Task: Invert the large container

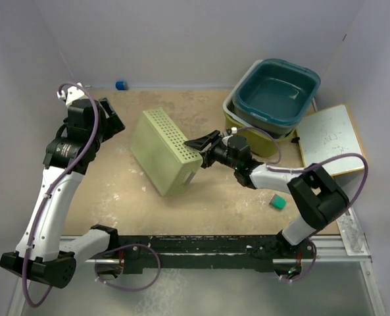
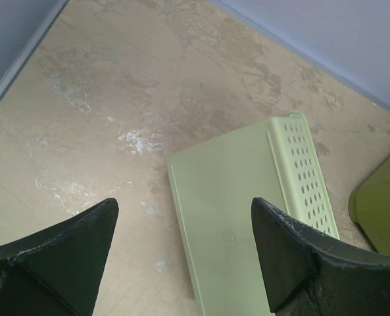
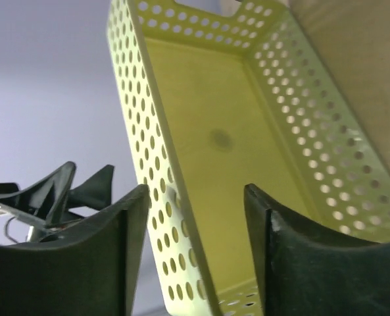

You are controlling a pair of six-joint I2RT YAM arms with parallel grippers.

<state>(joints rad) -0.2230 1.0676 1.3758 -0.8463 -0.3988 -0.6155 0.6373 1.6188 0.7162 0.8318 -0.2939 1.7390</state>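
We find a tub at the far right of the surface (image 1: 116, 191). This tub is glossy olive-green, and only its near wall and rounded corner show, because a teal tub (image 1: 277, 92) sits nested in it. Neither hand touches this tub.

The top view shows the large container, a pale-green perforated box (image 1: 162, 151), tipped on its side mid-surface, with the right hand (image 1: 196, 153) at its right end. Only the right wrist view shows how: the right hand (image 3: 195, 191) is spread, and the box's (image 3: 214, 131) dotted wall passes between its fingers (image 3: 83, 257) without being pinched.

The left wrist view shows the left hand (image 2: 185, 204) spread wide above the surface, the box's plain base (image 2: 241, 224) below it, and an olive corner of the tub at the right edge.
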